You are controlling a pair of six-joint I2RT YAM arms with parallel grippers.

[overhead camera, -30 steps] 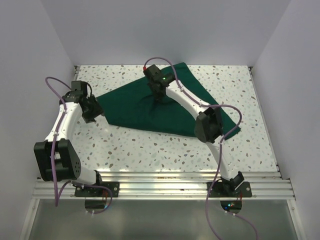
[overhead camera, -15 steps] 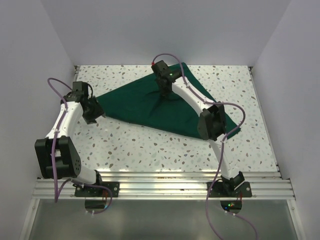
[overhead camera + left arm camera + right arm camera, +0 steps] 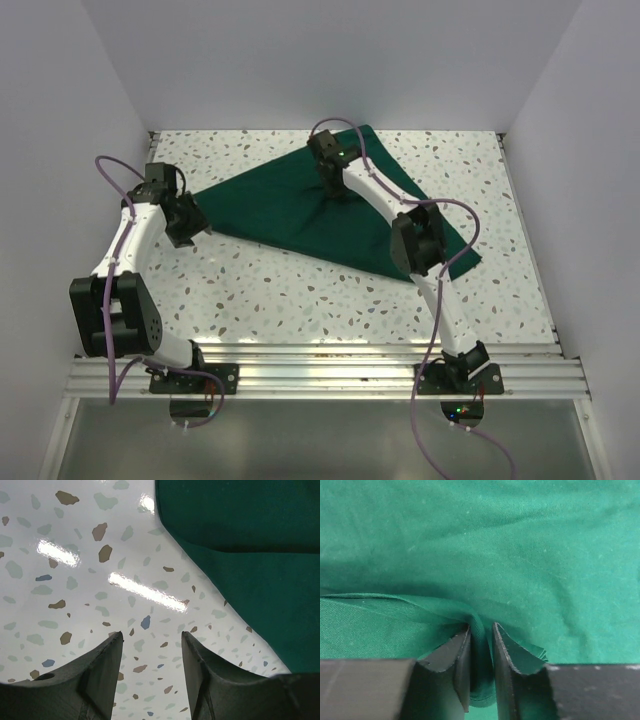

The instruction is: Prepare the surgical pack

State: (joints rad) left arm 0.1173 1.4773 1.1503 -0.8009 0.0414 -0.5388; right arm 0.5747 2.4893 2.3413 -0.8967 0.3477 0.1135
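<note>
Here's the dark green matte fabric drape [image 3: 290,205], spread out in a rough triangle. One long point runs out to one side, a broad corner lies at the far edge, and another point trails toward the near right. It lies flat for the most part, and it's the only loose thing out there.

Right in the middle of the drape, look at that: the cloth is gathered into a raised ridge with creases fanning out from it. The right end effector [image 3: 337,190] comes down at a slant on that spot. From its wrist view, the right end effector [image 3: 481,630] is opening around a fold of the drape [image 3: 520,555]. The two dark fingers [image 3: 452,655] stand close together, and the green pleat fills the narrow slot between them.

Now over to the drape's left point. The left end effector [image 3: 192,222] hangs just beside that tip, not on the cloth. Close up, the left end effector [image 3: 151,637] is released, with its fingers spread and nothing between them. The edge of the drape [image 3: 250,540] lies off to one side of them.

Under the drape is the glossy white speckled stone-pattern tabletop [image 3: 300,290], bare on every side of the cloth, with light glaring off the tabletop [image 3: 75,580] beside the green edge. Thin purple cables [image 3: 110,175] loop along both white arms.
</note>
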